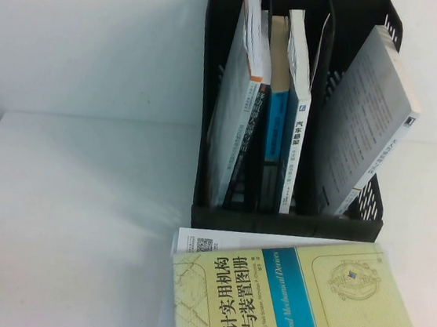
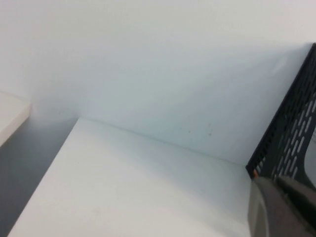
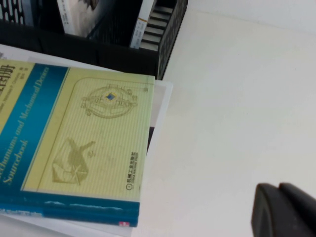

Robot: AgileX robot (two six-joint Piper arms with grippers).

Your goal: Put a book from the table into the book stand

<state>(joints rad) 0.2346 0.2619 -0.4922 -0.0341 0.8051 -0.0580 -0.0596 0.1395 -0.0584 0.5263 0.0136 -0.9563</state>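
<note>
The black book stand [image 1: 208,91] stands at the back of the white table [image 1: 69,225], with books in all three compartments. In front of it a yellow-green book with a blue band [image 1: 297,307] lies flat on a white book [image 1: 208,244]. Only that white book's edge and a QR code show. The edge also shows in the right wrist view [image 3: 162,111]. Neither gripper shows in the high view. My right gripper [image 3: 279,190] is shut and empty over bare table right of the stacked books. My left gripper [image 2: 281,207] hangs near the stand's perforated left side [image 2: 291,133].
A grey-covered book [image 1: 365,125] leans in the stand's right compartment, a blue-spined book and a white-spined one fill the middle, and a white book [image 1: 237,102] the left. The white wall rises behind the table. The table's left edge [image 2: 44,177] drops off.
</note>
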